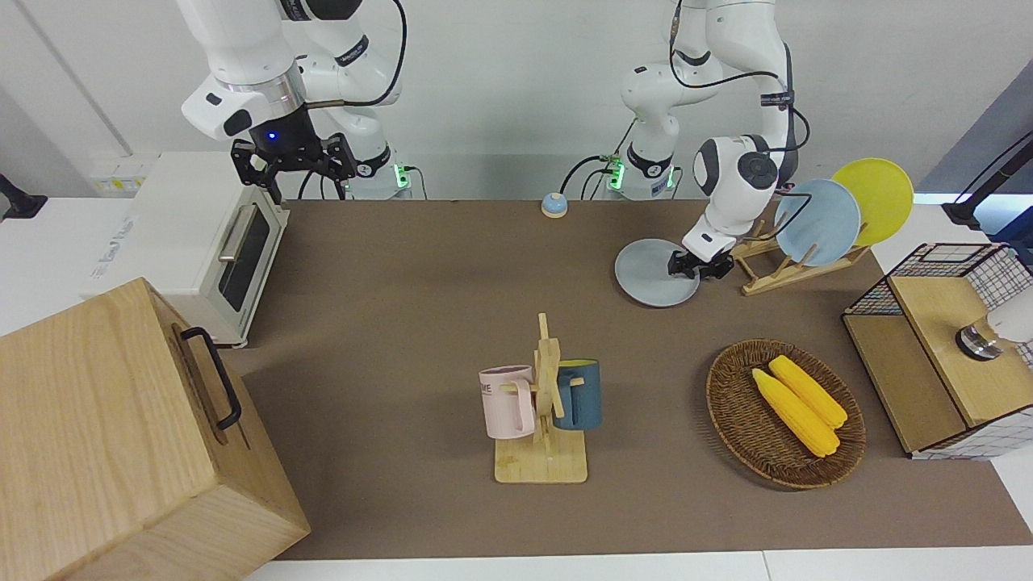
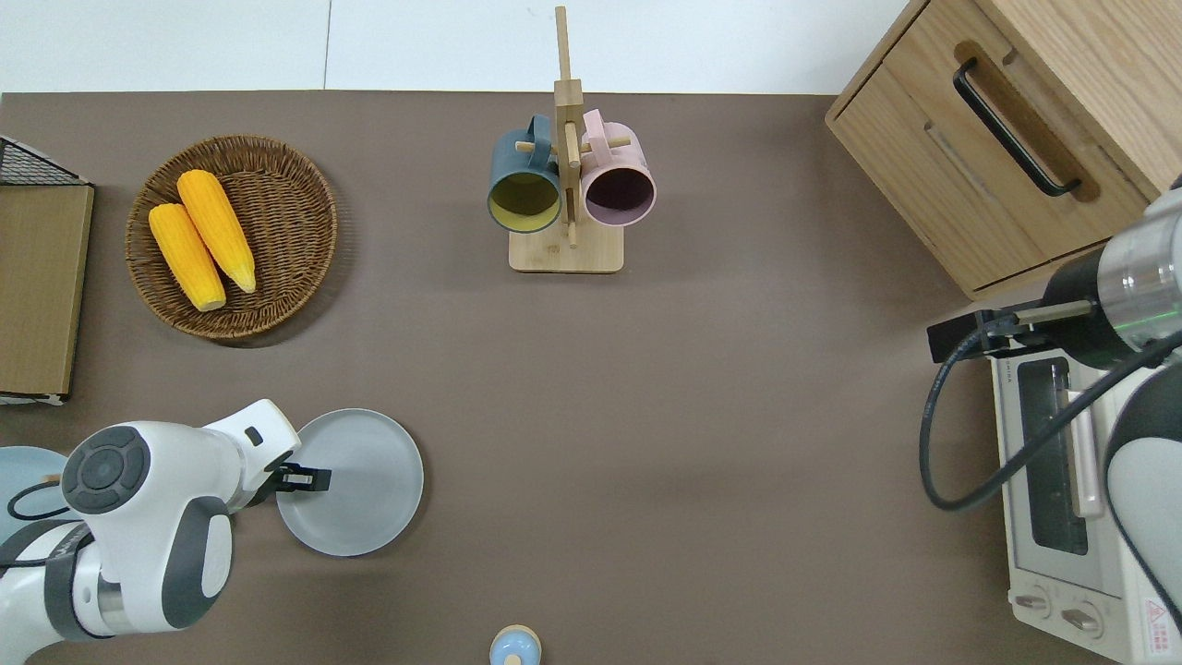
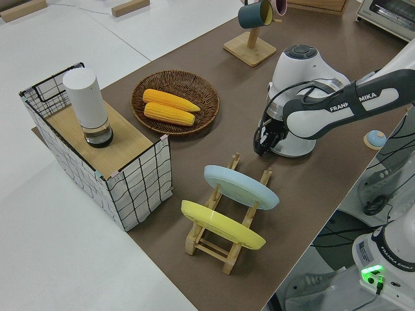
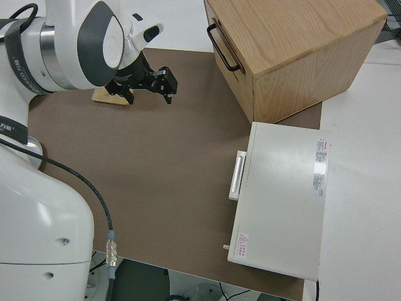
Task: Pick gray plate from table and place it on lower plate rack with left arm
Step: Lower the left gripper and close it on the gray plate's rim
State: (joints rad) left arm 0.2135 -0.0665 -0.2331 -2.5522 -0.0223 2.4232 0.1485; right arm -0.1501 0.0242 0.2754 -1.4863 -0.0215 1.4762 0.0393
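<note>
Right now we see the gray plate (image 1: 655, 273) (image 2: 355, 482) lying on the brown table (image 1: 420, 323) (image 2: 739, 416), in the upper right of the front view and the lower left of the overhead view. Its edge toward the left arm's end of the table is under the left gripper (image 1: 692, 267) (image 2: 303, 478) (image 3: 264, 144), whose black fingers sit low over the rim. From these views we cannot tell whether those fingers are pinching the rim or only set around it.

Just beside the plate, toward the left arm's end, we find the lower plate rack (image 1: 787, 270) (image 3: 224, 236). It carries a sky-blue plate (image 1: 817, 222) (image 3: 241, 186) and a yellow plate (image 1: 873, 200) (image 3: 222, 224), both leaning in its slots. In the left side view they sit at lower centre, and the slot nearest the gripper is unfilled.

Farther from the robots we see a wicker basket (image 1: 730, 403) (image 2: 295, 222) (image 3: 142, 97) holding two ears of corn (image 1: 799, 399) (image 2: 201, 238) (image 3: 170, 107). A wooden mug tree (image 1: 545, 403) (image 2: 565, 148) stands mid-table with a pink mug (image 1: 507, 401) (image 2: 619, 189) and a dark blue mug (image 1: 579, 394) (image 2: 524, 189).

The right arm is parked at the upper left of the front view, and its right gripper (image 1: 294, 165) (image 4: 150, 84) has its fingers spread apart.
</note>
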